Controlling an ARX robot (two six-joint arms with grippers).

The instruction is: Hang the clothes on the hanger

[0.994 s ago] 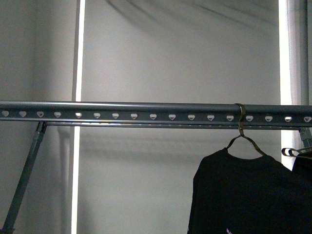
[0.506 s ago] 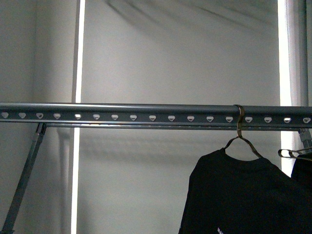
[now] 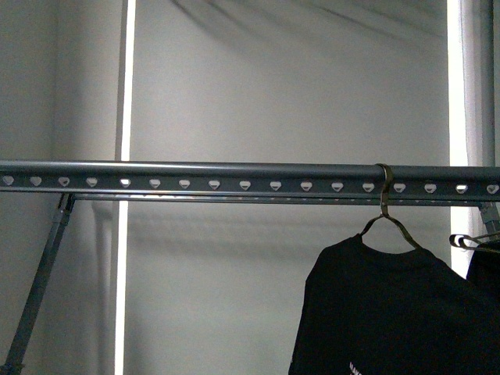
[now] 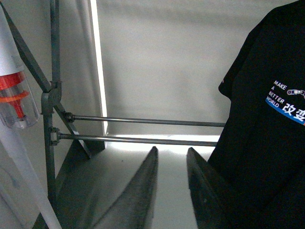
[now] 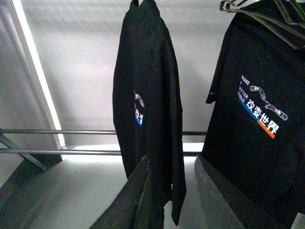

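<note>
I saw a plain grey wall behind a grey metal rail with a row of holes. A bright vertical strip of light ran down the wall, and a slanted brace propped the rail.

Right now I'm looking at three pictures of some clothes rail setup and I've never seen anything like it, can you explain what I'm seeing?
A two-armed robot is hanging clothes. The front picture comes from a camera on its body: a grey rail with a hanger carrying a black T-shirt.

The other two come from cameras on its wrists. In the left wrist picture, the two dark prongs are the left gripper, open and holding nothing, beside a printed T-shirt. The right wrist picture shows the right gripper, also open and empty, facing two black T-shirts, one hanging edge-on, one facing front.
</note>
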